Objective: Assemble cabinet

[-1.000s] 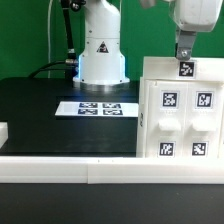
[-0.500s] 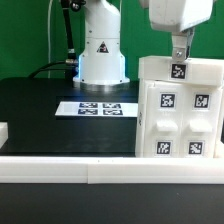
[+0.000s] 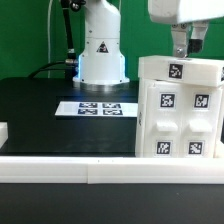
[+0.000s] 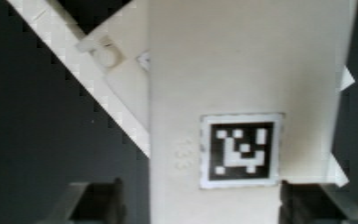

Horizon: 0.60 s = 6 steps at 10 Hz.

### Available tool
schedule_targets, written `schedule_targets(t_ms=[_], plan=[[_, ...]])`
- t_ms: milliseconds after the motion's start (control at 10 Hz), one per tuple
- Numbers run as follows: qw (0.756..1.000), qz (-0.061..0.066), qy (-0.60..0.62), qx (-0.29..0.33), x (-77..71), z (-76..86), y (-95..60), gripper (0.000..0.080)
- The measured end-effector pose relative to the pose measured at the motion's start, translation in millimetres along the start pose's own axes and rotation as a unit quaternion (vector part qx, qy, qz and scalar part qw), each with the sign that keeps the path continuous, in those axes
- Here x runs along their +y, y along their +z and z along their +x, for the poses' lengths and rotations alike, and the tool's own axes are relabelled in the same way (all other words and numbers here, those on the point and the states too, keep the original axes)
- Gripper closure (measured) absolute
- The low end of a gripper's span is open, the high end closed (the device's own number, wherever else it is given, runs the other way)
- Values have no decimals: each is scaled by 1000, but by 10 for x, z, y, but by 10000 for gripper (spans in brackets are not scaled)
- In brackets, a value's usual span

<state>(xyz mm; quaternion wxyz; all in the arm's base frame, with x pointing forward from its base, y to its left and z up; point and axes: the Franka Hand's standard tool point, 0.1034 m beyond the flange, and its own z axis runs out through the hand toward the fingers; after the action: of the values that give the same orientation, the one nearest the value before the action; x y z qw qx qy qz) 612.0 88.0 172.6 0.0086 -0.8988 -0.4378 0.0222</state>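
Observation:
The cabinet stands at the exterior view's right, a big white box with several tagged panels on its front. A white tagged top piece lies on it, slightly askew. My gripper hangs just above this top piece with its fingers spread apart and holds nothing. In the wrist view the tagged top piece runs between the two dark fingertips, with a dark gap beside one of them. The gripper is open.
The marker board lies flat on the black table in front of the white robot base. A long white rail edges the front. A small white part shows at the left edge.
The gripper has stayed at about the same height over the cabinet's top piece and moved slightly to the exterior view's right. The top piece has shifted a little left and sits askew.

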Motion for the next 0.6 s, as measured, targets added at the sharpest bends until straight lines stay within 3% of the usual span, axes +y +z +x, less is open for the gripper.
schedule_targets(t_ms=[100,200,300,400,600], plan=[[1000,0,17,1,-51,21,21,250],[1000,0,14,1,-40,8,25,250],[1000,0,15,1,-32,1,26,76],[1000,0,15,1,-33,0,29,24],[1000,-2,24,6,-26,0,28,5]])
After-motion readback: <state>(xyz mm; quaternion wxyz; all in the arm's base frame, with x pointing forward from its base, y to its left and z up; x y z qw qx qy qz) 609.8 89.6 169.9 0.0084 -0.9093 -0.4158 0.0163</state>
